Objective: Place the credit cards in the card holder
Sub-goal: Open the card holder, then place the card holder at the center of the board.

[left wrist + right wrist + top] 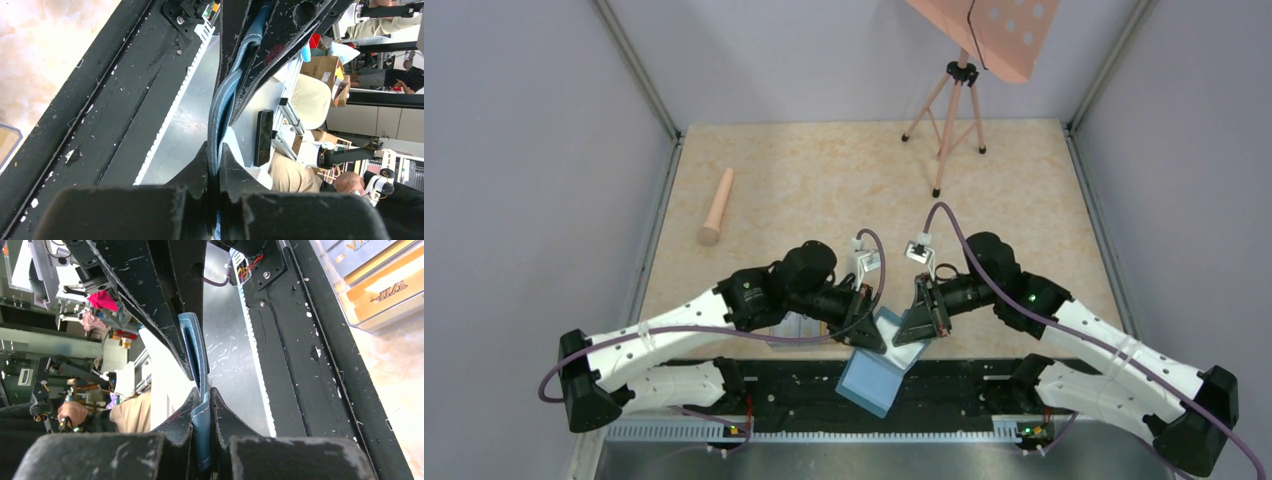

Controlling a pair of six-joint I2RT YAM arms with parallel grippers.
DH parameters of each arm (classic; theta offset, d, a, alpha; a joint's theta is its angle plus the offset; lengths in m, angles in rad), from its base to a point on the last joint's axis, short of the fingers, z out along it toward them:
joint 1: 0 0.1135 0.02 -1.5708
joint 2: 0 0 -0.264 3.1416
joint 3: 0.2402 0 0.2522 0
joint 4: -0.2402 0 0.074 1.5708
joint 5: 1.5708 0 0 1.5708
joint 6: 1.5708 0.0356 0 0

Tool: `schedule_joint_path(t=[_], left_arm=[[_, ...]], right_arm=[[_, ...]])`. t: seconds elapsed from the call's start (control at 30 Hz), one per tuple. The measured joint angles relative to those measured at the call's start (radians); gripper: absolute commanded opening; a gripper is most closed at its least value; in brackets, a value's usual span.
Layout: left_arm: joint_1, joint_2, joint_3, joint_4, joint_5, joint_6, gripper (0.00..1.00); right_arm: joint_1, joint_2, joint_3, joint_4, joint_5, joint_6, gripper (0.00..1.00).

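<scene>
Top external: I see the holder held between both arms, at the worktop's near edge.
Left tool: pinching one holder edge.
Right tool: pinching the opposite edge.
Cards: orange ones in a clear box.

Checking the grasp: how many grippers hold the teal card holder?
2: the left gripper pinches the card holder from the left, the right gripper from the right.

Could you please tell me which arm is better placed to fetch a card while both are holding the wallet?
Probably the left. The left gripper and right gripper are both shut on the wallet, but the clear box of cards lies by the left arm, so the right could hold alone.
</scene>
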Motion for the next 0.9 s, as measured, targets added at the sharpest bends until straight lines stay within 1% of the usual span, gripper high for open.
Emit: schedule_joint_path(t=[0.03,0.1,0.13,0.2,0.23,0.37,0.5,0.57,0.7,0.8,0.9], left_arm=[[0.0,0.0,0.0,-0.005,0.0,0.0,0.16],[0.0,0.002,0.0,-0.009,-0.004,0.003,0.41],[0.0,0.004,0.0,-0.01,-0.012,0.005,0.5],[0.0,0.005,0.006,-0.016,-0.048,0.008,0.63],[0.0,0.005,0.01,-0.021,-0.064,0.003,0.66],[0.0,0.002,0.071,-0.1,-0.265,0.003,0.72],[0.0,-0.025,0.121,-0.171,-0.455,-0.005,0.76],[0.0,-0.05,0.13,-0.193,-0.527,-0.008,0.77],[0.0,-0.09,0.131,-0.23,-0.62,-0.02,0.77],[0.0,-0.095,0.127,-0.245,-0.644,-0.035,0.76],[0.0,-0.095,0.1,-0.249,-0.653,-0.051,0.76]], right_arm=[[0.0,0.004,0.0,0.0,-0.004,0.001,0.0],[0.0,0.011,0.0,0.0,-0.005,0.001,0.0],[0.0,0.012,0.0,0.001,-0.005,0.002,0.0],[0.0,0.012,0.0,0.002,0.005,0.003,0.0],[0.0,0.013,0.0,0.003,0.017,0.006,0.0],[-0.042,0.032,-0.021,0.034,0.037,0.039,0.0],[-0.161,0.077,-0.088,0.079,0.037,0.094,0.0],[-0.24,0.087,-0.116,0.081,0.036,0.121,0.0],[-0.401,0.072,-0.143,0.119,0.034,0.165,0.0],[-0.51,0.037,-0.171,0.161,0.038,0.199,0.0],[-0.581,0.011,-0.212,0.204,0.06,0.24,0.0]])
